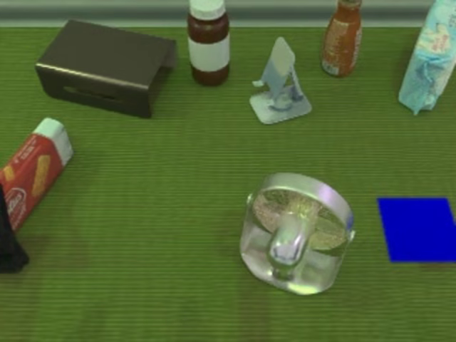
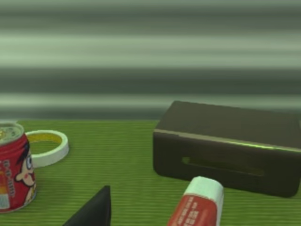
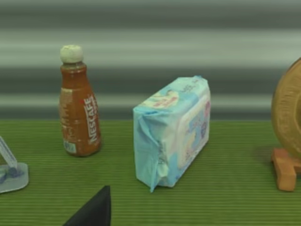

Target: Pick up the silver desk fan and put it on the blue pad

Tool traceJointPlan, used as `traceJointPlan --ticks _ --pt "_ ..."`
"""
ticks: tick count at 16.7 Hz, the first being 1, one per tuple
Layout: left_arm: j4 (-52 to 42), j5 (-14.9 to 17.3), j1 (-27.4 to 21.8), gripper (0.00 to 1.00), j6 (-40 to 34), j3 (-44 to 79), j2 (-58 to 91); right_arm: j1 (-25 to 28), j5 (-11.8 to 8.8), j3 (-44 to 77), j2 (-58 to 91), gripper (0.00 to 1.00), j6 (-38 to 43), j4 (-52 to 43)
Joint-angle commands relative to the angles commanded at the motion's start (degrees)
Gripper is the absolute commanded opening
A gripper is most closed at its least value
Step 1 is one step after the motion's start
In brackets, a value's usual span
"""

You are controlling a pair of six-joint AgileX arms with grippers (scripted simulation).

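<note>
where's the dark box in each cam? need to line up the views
Top view: dark box at the table's far left corner, behind the red packet.
Left wrist view: fills the middle right of the picture, standing behind the same red packet.
Right wrist view: not in it.
Shared landmark: the red packet with its white end, seen in the top and left wrist views.

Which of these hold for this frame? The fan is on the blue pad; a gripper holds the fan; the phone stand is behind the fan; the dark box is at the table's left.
1. The silver desk fan sits on the blue pad. False: it stands on the green table, left of the pad, apart from it.
2. A gripper holds the fan. False: none is near it.
3. The phone stand is behind the fan. True.
4. The dark box is at the rear left. True.
</note>
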Motion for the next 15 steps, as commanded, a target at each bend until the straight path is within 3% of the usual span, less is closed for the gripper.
traceJointPlan --ticks 4,7,15 --pt "0.0 0.0 0.0 1.0 0.0 0.0 0.0 0.92 -0.13 1.7 1.75 1.0 -0.62 -1.7" --pt "0.0 0.0 0.0 1.0 0.0 0.0 0.0 4.23 -0.39 8.72 8.94 1.0 -2.89 -8.27" --pt "0.0 0.0 0.0 1.0 0.0 0.0 0.0 18.61 -0.49 46.68 49.52 1.0 -12.36 -38.96"
